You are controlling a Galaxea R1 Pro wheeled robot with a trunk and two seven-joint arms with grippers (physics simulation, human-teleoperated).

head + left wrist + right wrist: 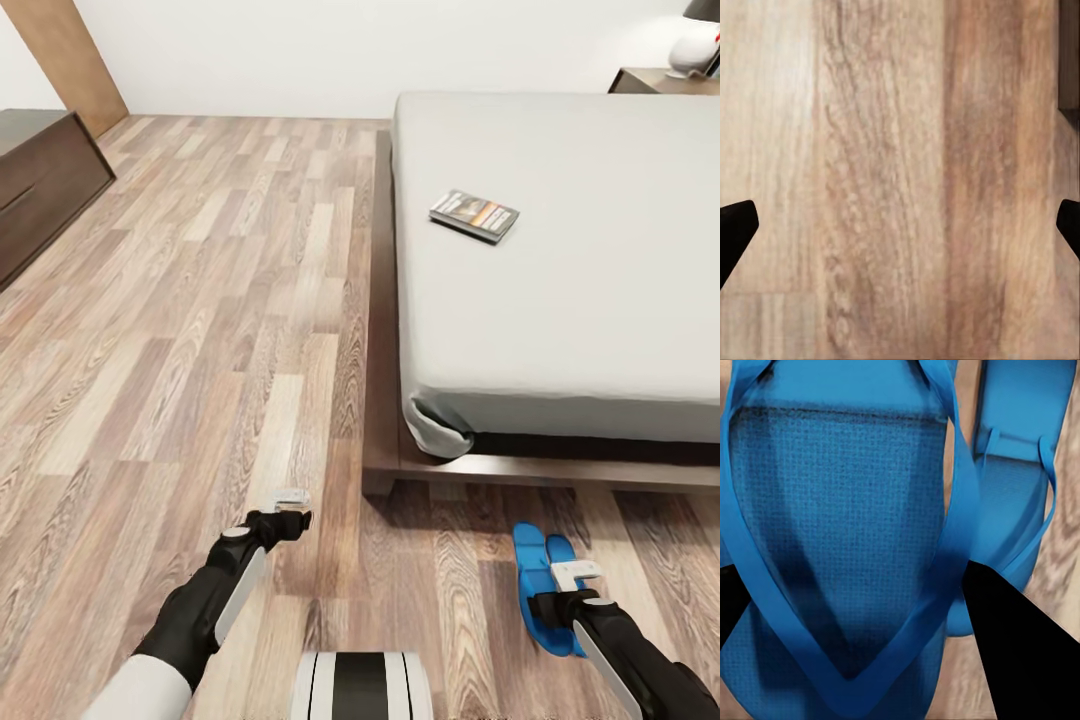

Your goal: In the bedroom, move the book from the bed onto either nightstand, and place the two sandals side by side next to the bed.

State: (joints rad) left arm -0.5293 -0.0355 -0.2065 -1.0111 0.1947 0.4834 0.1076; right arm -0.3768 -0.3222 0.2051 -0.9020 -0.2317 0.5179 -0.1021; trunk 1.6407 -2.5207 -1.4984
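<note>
**Sandals down by the bed foot, book not yet moved**

The two sandals [545, 585] lie close side by side on the wood floor [200, 350], just off the foot of the bed [560, 300]. The right gripper [572, 578] hovers right over them; in its wrist view the fingers [1020, 652] are spread either side of the near sandal's strap, not pinched on it — released, as far as I can judge. The left gripper [290, 503] hangs open over bare planks, holding nothing.

The risk lies in the strap. If the right arm lifts away at a slant, a finger may catch the thong and drag that sandal out of line with its twin, or shove it under the dark frame edge. A straight rise looks safer.

The book [474, 215] rests flat on the mattress, well in from the near edge, so reaching it likely means moving along the bed's left side. There the floor is open and wide — the dark cabinet [45, 180] stands well apart. A nightstand [650, 80] shows past the far corner, a white lamp [695, 45] on top; a careless placing could knock it.
</note>
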